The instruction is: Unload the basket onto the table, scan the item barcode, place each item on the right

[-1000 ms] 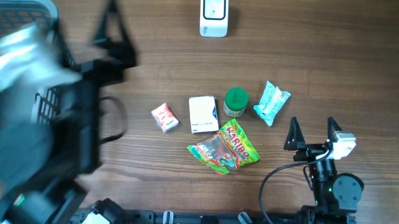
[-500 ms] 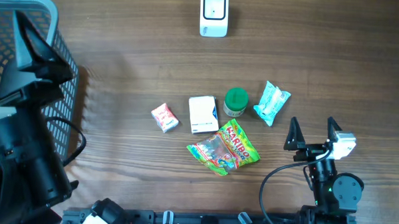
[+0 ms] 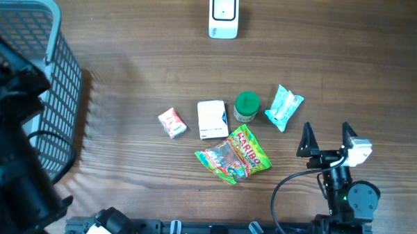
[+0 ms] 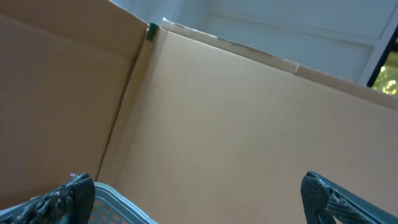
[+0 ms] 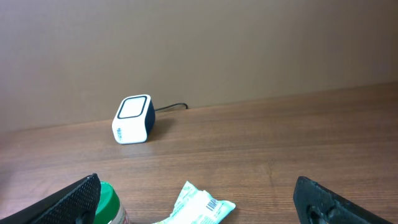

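The coming move turns on how the items lie from the right gripper (image 3: 326, 129), which is seen fully open and empty at the near right of the tabletop (image 3: 148, 59). Which of the five items is meant cannot be told from the task. The teal pouch (image 3: 284, 107) is judged the likeliest first pick, because it lies nearest, just ahead of this gripper and a little to its left. Its long axis runs mostly away from the robot, tilted slightly to the right, and a barcode is seen on its upper face in the right wrist view. The Haribo bag (image 3: 233, 155) lies further left and flat. Beyond it are found the green-lidded jar (image 3: 247, 104), the white box (image 3: 212, 119) and the small red packet (image 3: 172, 122), the jar and the box being almost in touch. The barcode scanner (image 3: 224, 15) stands at the far edge of the tabletop, well apart from the items, beyond them and to the left, with bare wood between, so open room for carrying is given. The left gripper (image 4: 199, 199) is also wide open with nothing held. It is raised over the basket (image 3: 54, 70) at the far left and pointed at a cardboard wall (image 4: 249, 124), so the right arm is clearly the nearer one. Care is needed only beside the jar, which stands close to the pouch.
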